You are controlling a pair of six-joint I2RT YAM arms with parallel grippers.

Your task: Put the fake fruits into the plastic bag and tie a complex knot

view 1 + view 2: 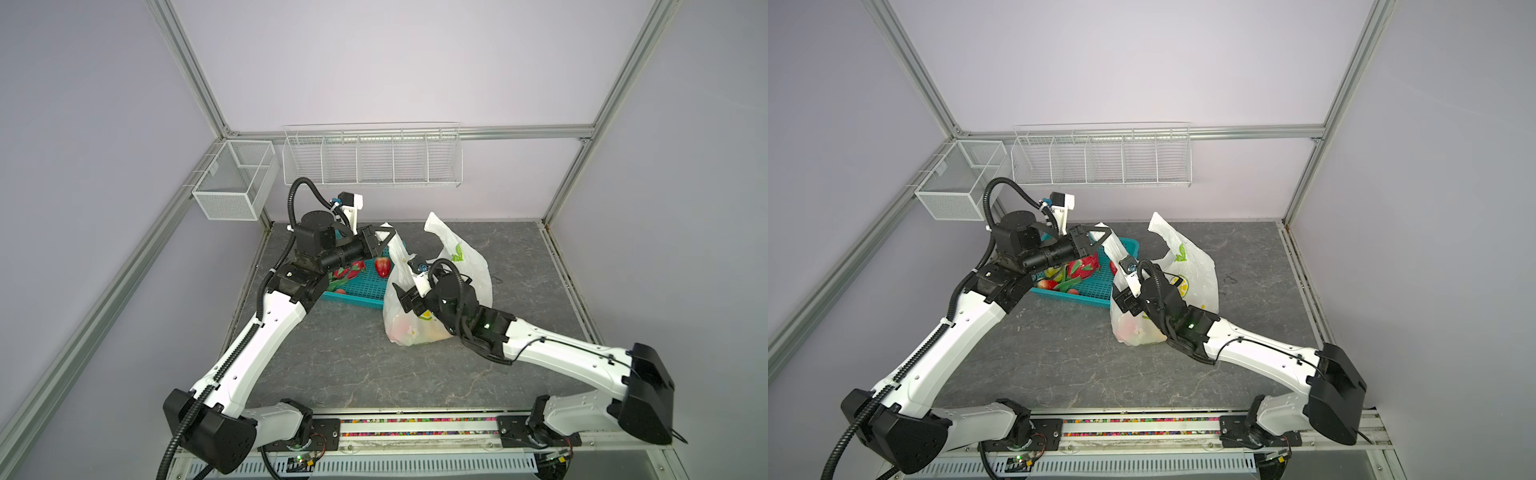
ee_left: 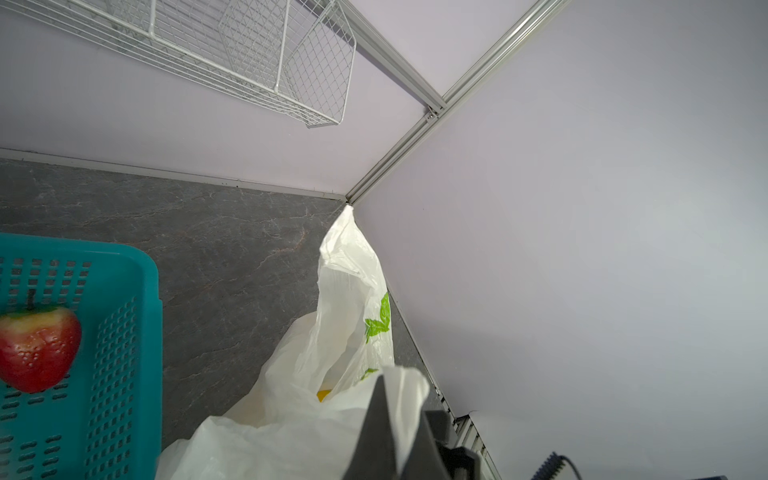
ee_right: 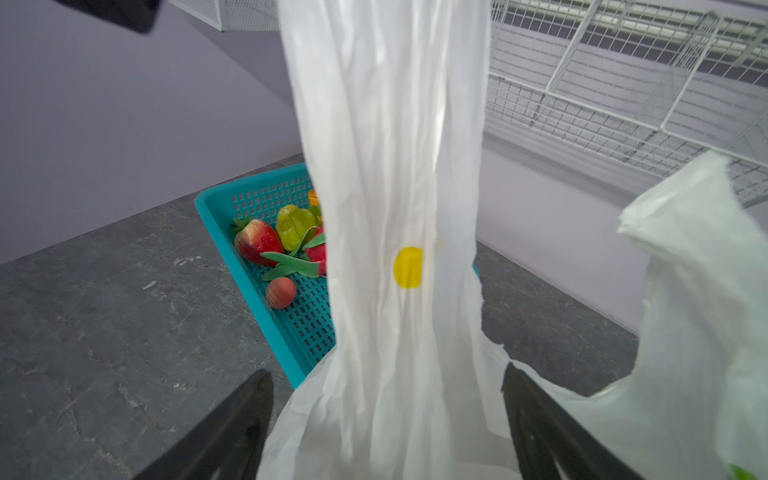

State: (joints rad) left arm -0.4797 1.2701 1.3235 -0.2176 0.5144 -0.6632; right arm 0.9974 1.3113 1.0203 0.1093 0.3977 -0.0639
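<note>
Right claw [image 3: 386, 372] gapes wide astride the strap [image 3: 386, 166], gripping nothing; left claw [image 1: 384, 237] pinches that strap high, likely to hold the bag [image 1: 478, 270] open for fruits [image 3: 257, 247] in the basket [image 3: 299, 328].

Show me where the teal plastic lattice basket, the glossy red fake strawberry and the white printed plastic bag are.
teal plastic lattice basket [image 2: 145, 266]: left wrist view, corner rim.
glossy red fake strawberry [image 2: 39, 349]: left wrist view, red body.
white printed plastic bag [image 1: 478, 270]: in a top view, bare side wall.

The light is soft and even; shadows are faint. In the right wrist view the plastic bag [image 3: 386, 199] looks blurry.
</note>
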